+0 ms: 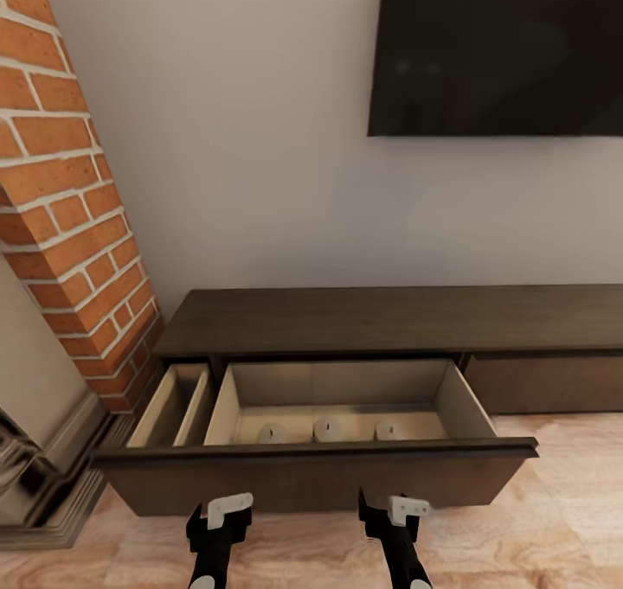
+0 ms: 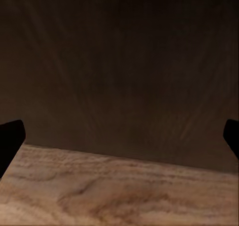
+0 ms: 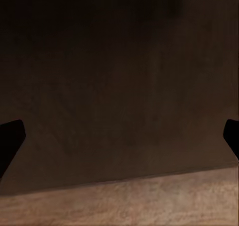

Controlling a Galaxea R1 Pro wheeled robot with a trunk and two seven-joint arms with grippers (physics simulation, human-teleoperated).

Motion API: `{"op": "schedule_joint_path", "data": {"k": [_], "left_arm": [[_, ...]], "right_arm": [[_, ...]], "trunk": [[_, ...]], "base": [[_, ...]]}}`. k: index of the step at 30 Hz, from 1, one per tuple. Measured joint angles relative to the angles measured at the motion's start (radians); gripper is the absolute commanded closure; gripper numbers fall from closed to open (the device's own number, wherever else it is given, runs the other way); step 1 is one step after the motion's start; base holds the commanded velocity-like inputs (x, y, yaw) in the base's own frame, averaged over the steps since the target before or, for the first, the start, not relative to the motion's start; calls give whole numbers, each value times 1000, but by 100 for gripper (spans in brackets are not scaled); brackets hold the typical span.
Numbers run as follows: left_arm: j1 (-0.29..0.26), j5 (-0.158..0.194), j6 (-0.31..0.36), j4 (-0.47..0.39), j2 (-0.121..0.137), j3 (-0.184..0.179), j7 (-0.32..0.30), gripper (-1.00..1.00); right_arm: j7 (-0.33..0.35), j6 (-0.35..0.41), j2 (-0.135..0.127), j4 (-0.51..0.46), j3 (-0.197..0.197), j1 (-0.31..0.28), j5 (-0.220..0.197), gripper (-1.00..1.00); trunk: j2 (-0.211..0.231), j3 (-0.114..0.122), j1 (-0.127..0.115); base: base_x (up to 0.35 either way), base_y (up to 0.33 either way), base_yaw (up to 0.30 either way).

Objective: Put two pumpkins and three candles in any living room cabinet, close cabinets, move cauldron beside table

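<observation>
Three candles [image 1: 329, 430] sit in the open cabinet [image 1: 346, 321] drawer; both grippers, left [image 1: 218, 527] and right [image 1: 388, 520], face its front with fingers apart, likely to push it shut.

We see soft, even light on the wall [image 1: 260, 139] in the head view, with slight blur throughout. Shadow darkens the drawer [image 1: 337, 399] toward 12 o'clock. Both wrist views are dim and murky.

Three candles [image 1: 330, 430] lie in a row inside the cabinet [image 1: 381, 321]'s open drawer [image 1: 316, 476] (nearer its front); a brick column [image 1: 65, 191] stands left, a television [image 1: 497, 48] above.
</observation>
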Motion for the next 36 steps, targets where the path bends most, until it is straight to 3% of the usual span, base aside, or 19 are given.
{"op": "schedule_joint_path", "data": {"k": [14,36], "left_arm": [[0,-1,0,0,0,0,0,-100],[0,-2,0,0,1,0,0,-100]], "right_arm": [[0,0,0,0,3,0,0,-100],[1,1,0,0,11,0,6,-100]], "trunk": [[0,0,0],[0,0,0]], "base": [[123,0,0],[231,0,0]]}}
